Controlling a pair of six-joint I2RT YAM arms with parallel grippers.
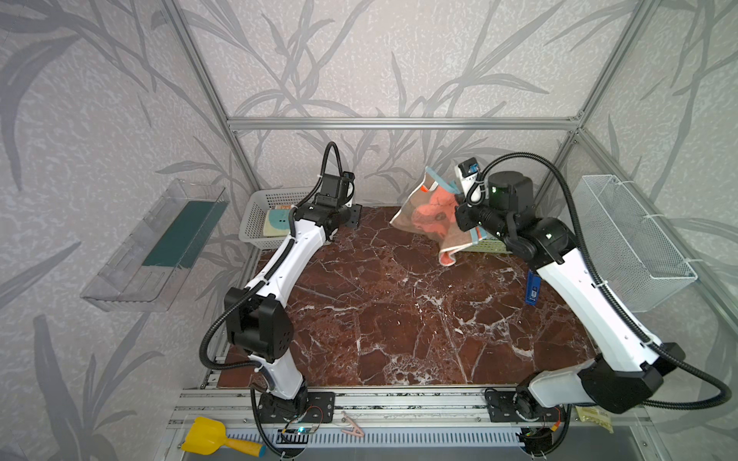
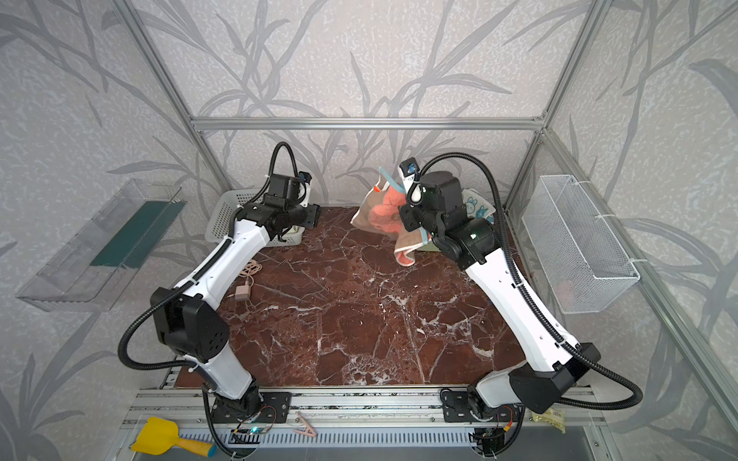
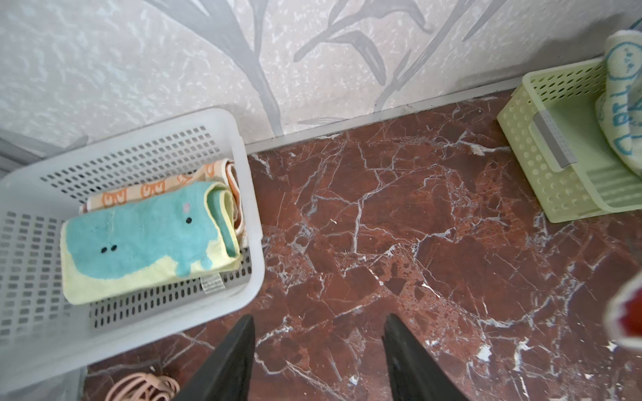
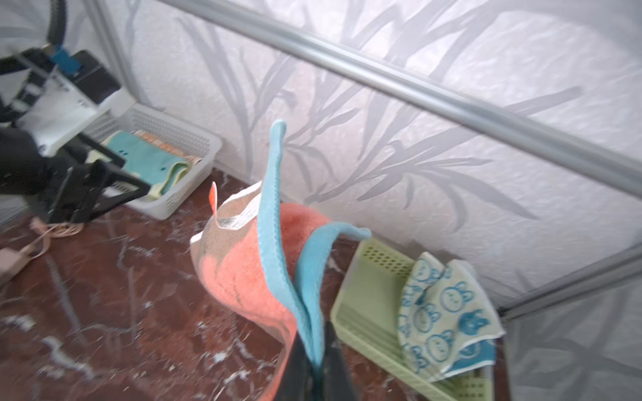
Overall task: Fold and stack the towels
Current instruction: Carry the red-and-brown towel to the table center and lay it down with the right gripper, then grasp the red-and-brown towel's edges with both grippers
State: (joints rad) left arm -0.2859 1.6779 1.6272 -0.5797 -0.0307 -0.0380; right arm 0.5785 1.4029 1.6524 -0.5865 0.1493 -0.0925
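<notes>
Orange terry towel with blue edging (image 4: 239,274) hangs crumpled over the red marble counter (image 1: 379,311); the right wrist view shows the right hand (image 4: 316,350) pinching its blue hem. The left wrist view shows the left hand (image 3: 319,317) part open, empty, beside the white perforated basket (image 3: 250,194), where a folded teal hippo towel (image 3: 139,239) lies on an orange bunny-print towel (image 3: 149,189). A white blue-bunny towel (image 4: 448,302) drapes over the green perforated basket (image 4: 368,291)
</notes>
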